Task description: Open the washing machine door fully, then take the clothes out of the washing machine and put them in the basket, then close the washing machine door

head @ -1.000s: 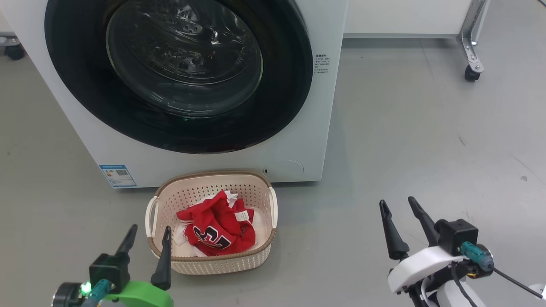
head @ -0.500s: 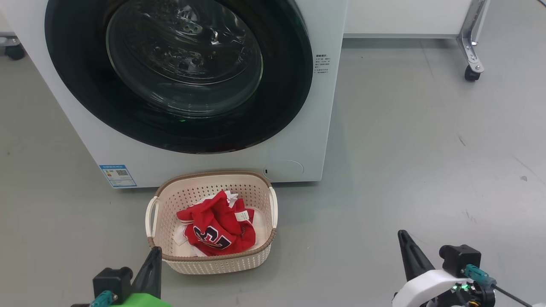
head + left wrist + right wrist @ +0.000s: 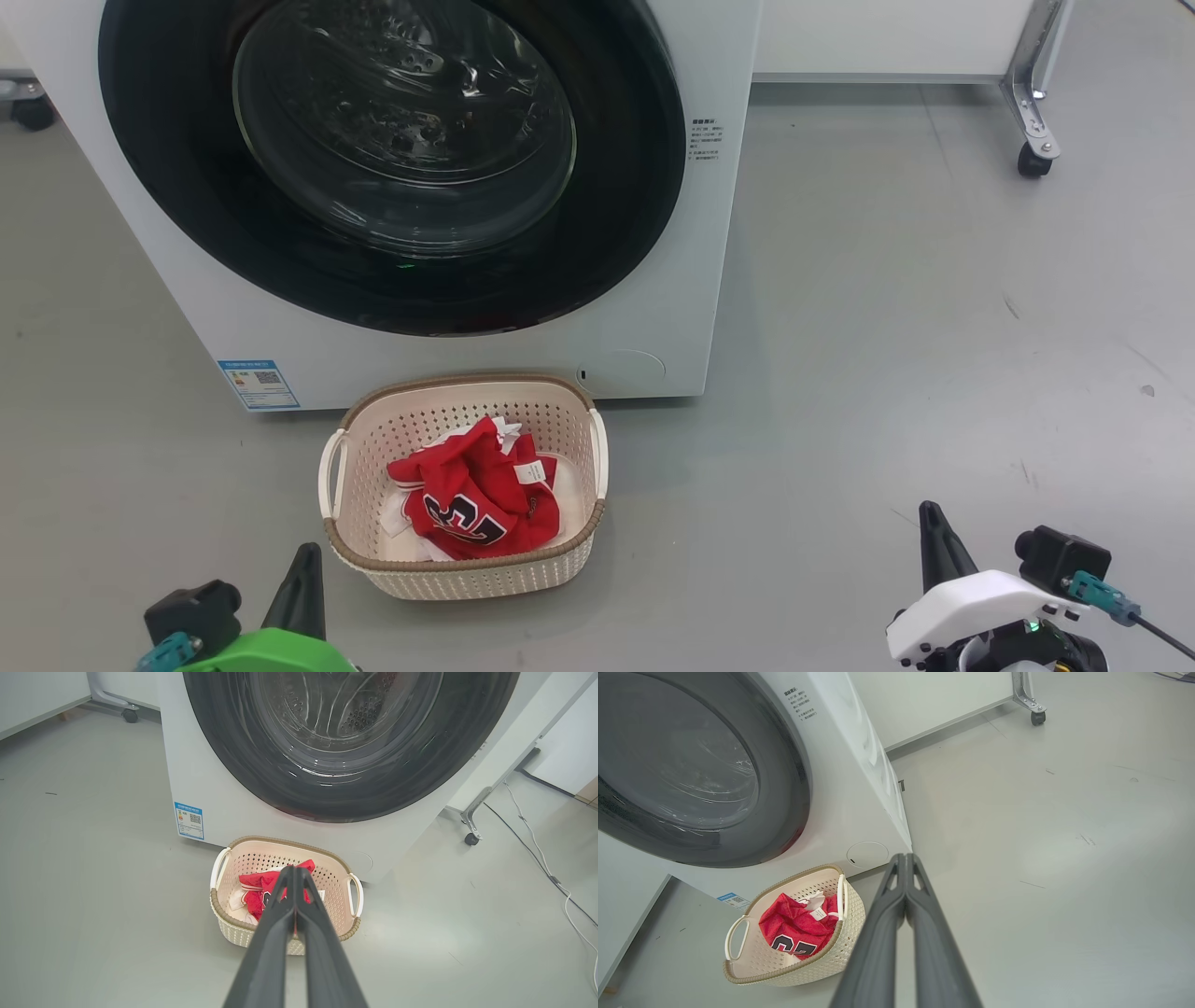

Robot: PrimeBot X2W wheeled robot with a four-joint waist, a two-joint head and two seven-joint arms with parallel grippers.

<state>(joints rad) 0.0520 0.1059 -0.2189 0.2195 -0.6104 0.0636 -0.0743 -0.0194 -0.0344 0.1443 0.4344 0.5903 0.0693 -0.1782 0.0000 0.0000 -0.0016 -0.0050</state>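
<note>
Head view: washing machine door [image 3: 187, 224] closed, clothes [image 3: 471, 499] in basket [image 3: 467, 381]. Wrist views resolve left gripper [image 3: 295, 870] and right gripper [image 3: 906, 857] clenched, empty; left wrist view adds floor cables [image 3: 553, 879].

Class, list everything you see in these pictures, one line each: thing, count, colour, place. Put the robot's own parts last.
washing machine: one, white, behind the basket
washing machine door: one, black rim, clear glass, shut on the machine's front
label sticker: one, blue, machine's lower corner
basket: one, cream, brown rim, floor before the machine
clothes: one heap, red and white, in the basket
metal leg on a caster: one, grey, far right
left claw: one, dark, shut, lower left
right claw: one, dark, shut, lower right
</note>
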